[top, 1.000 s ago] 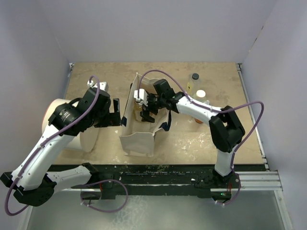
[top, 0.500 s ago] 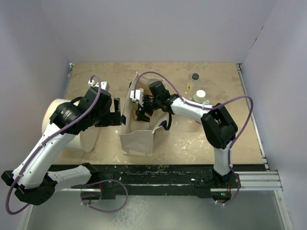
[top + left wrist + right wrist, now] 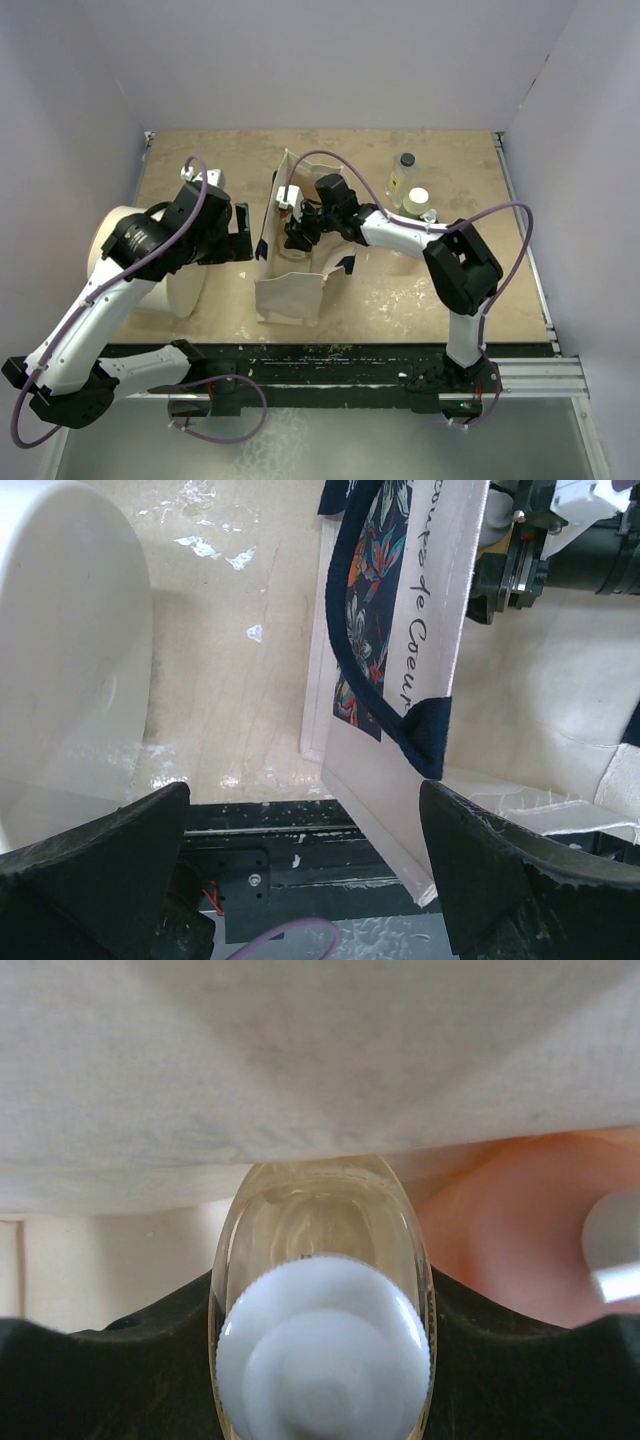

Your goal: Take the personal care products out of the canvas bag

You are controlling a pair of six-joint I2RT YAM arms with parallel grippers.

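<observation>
Two arms work at one canvas bag [image 3: 288, 290] standing mid-table [image 3: 200, 165]. The right gripper [image 3: 296, 232] reaches down into the bag's open top. In the wrist view its two fingers [image 3: 130, 1370] press against either side of a clear white-capped bottle [image 3: 322, 1280], pinching it. A pink bottle [image 3: 500, 1230] lies just beside it, so two bottles show inside the bag. At least three more stand on the table to the right of the bag, among them a black-capped bottle [image 3: 404, 172] and a wide white-capped bottle [image 3: 417, 200]. The left gripper [image 3: 243, 234] hangs just left of the bag, fingers spread wide and holding nothing. One white cylinder [image 3: 140, 265] lies at the left.
</observation>
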